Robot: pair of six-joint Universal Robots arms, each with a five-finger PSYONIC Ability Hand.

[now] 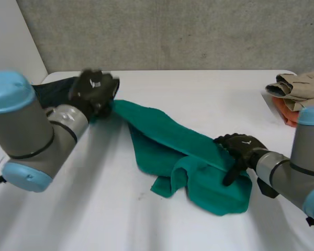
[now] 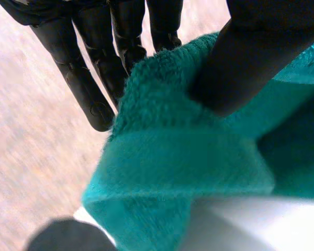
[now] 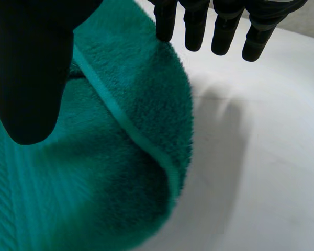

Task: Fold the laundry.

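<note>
A green towel point(image 1: 167, 136) lies crumpled across the middle of the white table point(image 1: 199, 89), drawn out in a long band from far left to near right. My left hand point(image 1: 94, 91) holds the towel's far-left end well above the table. In the left wrist view its thumb point(image 2: 251, 52) pinches the towel point(image 2: 167, 157) against the fingers point(image 2: 81, 78). My right hand point(image 1: 240, 147) rests on the towel's right end, its fingers straight. In the right wrist view the fingertips point(image 3: 199, 31) reach just past the towel's hemmed edge point(image 3: 94, 172) and the thumb point(image 3: 31, 68) hangs over the cloth.
A dark cloth point(image 1: 52, 89) lies behind my left hand at the table's left edge. A pile of beige garments point(image 1: 298, 86) on an orange one point(image 1: 285, 114) sits at the far right. Bare tabletop runs along the front and the back.
</note>
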